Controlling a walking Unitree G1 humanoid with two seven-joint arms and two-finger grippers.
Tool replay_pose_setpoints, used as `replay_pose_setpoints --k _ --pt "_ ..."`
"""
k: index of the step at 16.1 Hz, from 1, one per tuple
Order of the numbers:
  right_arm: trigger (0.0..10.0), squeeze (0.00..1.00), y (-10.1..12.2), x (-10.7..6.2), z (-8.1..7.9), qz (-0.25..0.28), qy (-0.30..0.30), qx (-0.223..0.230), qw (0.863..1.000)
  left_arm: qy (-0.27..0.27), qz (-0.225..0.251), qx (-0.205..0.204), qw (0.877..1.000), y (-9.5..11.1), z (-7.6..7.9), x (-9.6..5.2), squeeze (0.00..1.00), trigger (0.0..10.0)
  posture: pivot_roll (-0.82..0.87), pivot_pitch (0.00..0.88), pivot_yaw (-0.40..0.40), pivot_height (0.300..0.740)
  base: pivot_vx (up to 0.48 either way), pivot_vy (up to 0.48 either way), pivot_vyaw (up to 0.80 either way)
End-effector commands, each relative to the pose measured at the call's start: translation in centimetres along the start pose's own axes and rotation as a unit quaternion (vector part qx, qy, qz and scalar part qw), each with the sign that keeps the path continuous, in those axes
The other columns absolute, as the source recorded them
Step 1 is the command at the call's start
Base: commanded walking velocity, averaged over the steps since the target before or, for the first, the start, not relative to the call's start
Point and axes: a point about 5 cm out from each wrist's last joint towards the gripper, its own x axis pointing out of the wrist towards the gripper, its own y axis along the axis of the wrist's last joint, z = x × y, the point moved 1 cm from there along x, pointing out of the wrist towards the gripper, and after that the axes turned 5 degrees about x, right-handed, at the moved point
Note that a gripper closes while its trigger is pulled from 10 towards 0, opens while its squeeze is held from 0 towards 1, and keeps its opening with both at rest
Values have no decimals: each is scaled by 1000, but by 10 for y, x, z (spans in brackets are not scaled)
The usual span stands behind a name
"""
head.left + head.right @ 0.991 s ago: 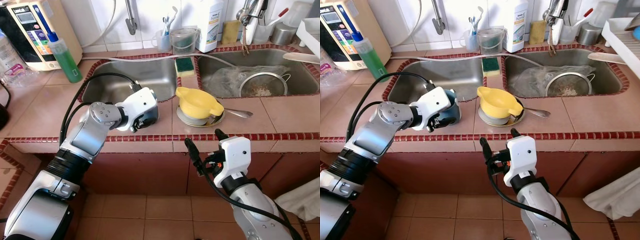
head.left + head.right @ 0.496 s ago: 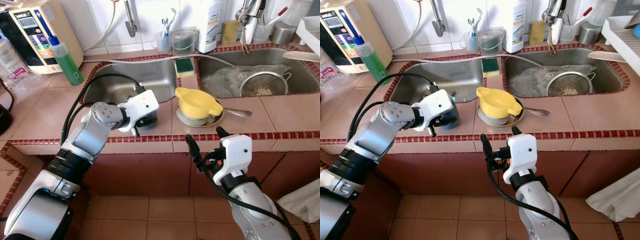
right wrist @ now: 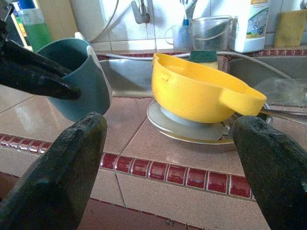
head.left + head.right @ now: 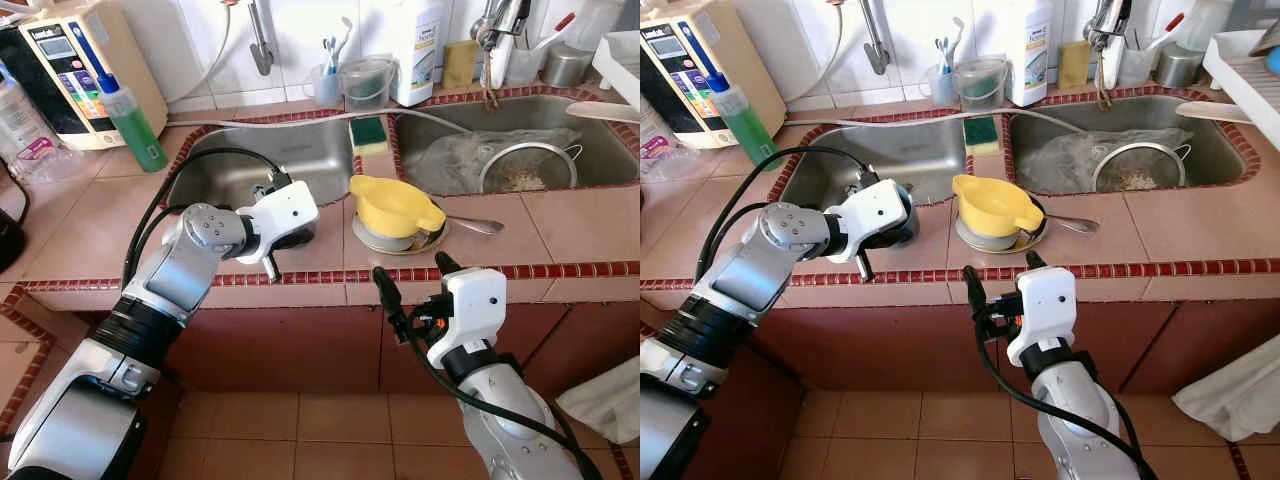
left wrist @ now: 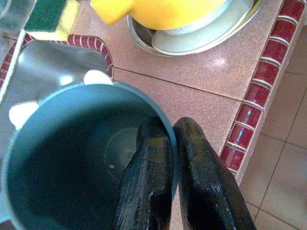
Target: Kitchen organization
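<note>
the teal cup (image 3: 79,79) sits tilted on the counter (image 4: 80,225) by the left sink's (image 4: 250,160) front corner, its rim pinched by the left gripper (image 5: 175,158); the right gripper (image 4: 410,285), spread wide, hovers by the counter edge, farther off.

A: Colours on the counter (image 4: 560,215)?
B: Pinkish-tan tiles, dark red tile edging. Teal cup (image 5: 72,158), yellow bowl (image 4: 395,205), green-and-yellow sponge (image 4: 368,131).
A: Grippers?
B: 2 black fingers (image 5: 148,187) each; green liquid in bottle (image 4: 130,115).
</note>
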Motion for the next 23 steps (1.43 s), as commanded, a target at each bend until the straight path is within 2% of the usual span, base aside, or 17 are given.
replay_pose_setpoints --k 1,3,5,6,7,8,9,10,11,13,14,16,17,18,20,22,23 --pt "10000 0 1 2 -3 6 3 7 1000 2 -10 8 1000 -4 -4 -5 0 0 -307 80 175 740 0 0 0" --pt "10000 0 2 3 -3 7 5 7 1000 5 -10 4 1000 -5 -5 -5 0 0 -308 75 174 740 0 0 0" --pt "10000 0 4 5 -2 13 3 5 1000 34 1 -34 999 -4 -12 -8 0 0 -312 71 170 740 0 0 0" --pt "10000 0 7 8 1 20 -4 8 1000 66 13 -91 994 -5 -19 -9 0 2471 -312 68 165 740 0 0 0" --pt "10000 0 9 10 4 26 -12 11 1000 90 24 -132 987 -7 -22 -10 0 10000 -311 66 158 740 0 0 0" --pt "10000 0 10 12 6 29 -16 13 999 107 31 -151 982 -8 -23 -10 0 10000 -311 65 156 740 0 0 0" --pt "10000 0 15 16 9 42 -21 12 999 126 67 -194 971 -6 -23 -11 0 10000 -307 60 146 740 0 0 0" --pt "10000 0 21 21 12 59 -21 12 998 154 117 -236 952 -1 -22 -15 0 10000 -302 56 135 740 0 0 0" --pt "10000 0 25 25 13 71 -19 9 997 174 142 -255 940 1 -21 -18 0 10000 -294 53 124 740 0 0 0" --pt "10000 0 32 33 18 89 -15 3 996 219 169 -280 919 1 -22 -24 0 10000 -278 49 107 740 0 0 0" --pt "10000 0 34 35 20 94 -15 1 995 232 176 -284 914 1 -23 -25 0 10000 -276 49 105 740 0 0 0" --pt "10000 0 45 48 29 113 -28 -8 993 300 199 -292 886 -4 -23 -33 0 10000 -257 43 80 740 0 0 0" --pt "10000 0 49 57 34 121 -37 -15 992 343 209 -294 867 -10 -20 -36 0 10000 -254 42 72 740 0 0 0" --pt "10000 0 49 57 34 121 -37 -15 992 343 209 -294 867 -10 -20 -36 0 10000 -254 42 72 740 0 0 0" --pt "10000 0 49 64 35 122 -40 -22 991 359 223 -299 855 -13 -13 -37 0 10000 -245 38 61 740 0 0 0" --pt "10000 0 50 68 30 124 -24 -25 992 354 237 -278 861 -12 -3 -38 0 10000 -244 39 58 740 0 0 0" --pt "10000 0 50 70 30 125 -21 -22 992 355 242 -288 856 -14 -2 -41 0 10000 -246 40 57 740 0 0 0"
